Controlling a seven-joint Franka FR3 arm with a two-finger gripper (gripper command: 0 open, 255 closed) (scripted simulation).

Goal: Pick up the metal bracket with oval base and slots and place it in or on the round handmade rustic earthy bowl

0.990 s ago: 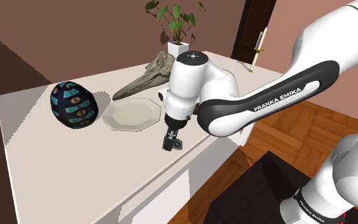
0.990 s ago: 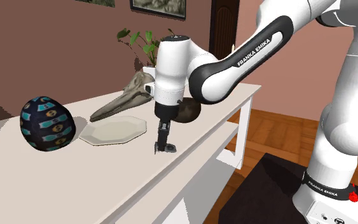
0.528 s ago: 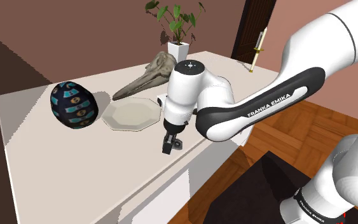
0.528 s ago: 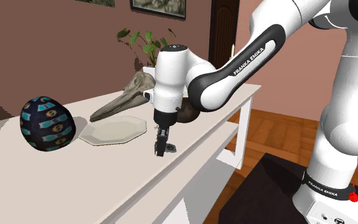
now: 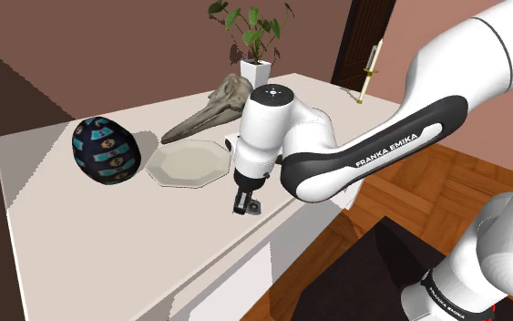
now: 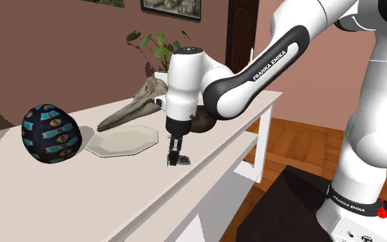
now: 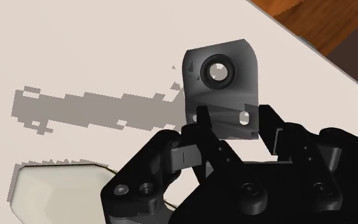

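Note:
A grey metal bracket (image 7: pixel 220 70) with a round hole in its upright plate and a slot in its base stands on the white table (image 5: pixel 54 210), near its front edge. My black gripper (image 7: pixel 234 124) points straight down on it, and its fingers (image 7: pixel 204 127) clasp the bracket's base from both sides. In the shoulder view the gripper (image 5: pixel 243 204) is low over the table, with the bracket (image 5: pixel 257 206) peeking out beside it. The second exterior view also has the gripper (image 6: pixel 174 161) and bracket (image 6: pixel 184 160). The dark brown bowl (image 6: pixel 204 124) sits behind the arm, mostly hidden by it.
A pale octagonal plate (image 5: pixel 189 165) lies just beyond the gripper. A dark patterned egg-shaped object (image 5: pixel 106 150) stands further along the table. A long-beaked skull (image 5: pixel 210 108) and a potted plant (image 5: pixel 256 36) are at the back. The table's edge drops off beside the bracket.
The gripper sank a little onto the bracket and its fingers closed in on it. The bracket has stayed where it stood on the table.

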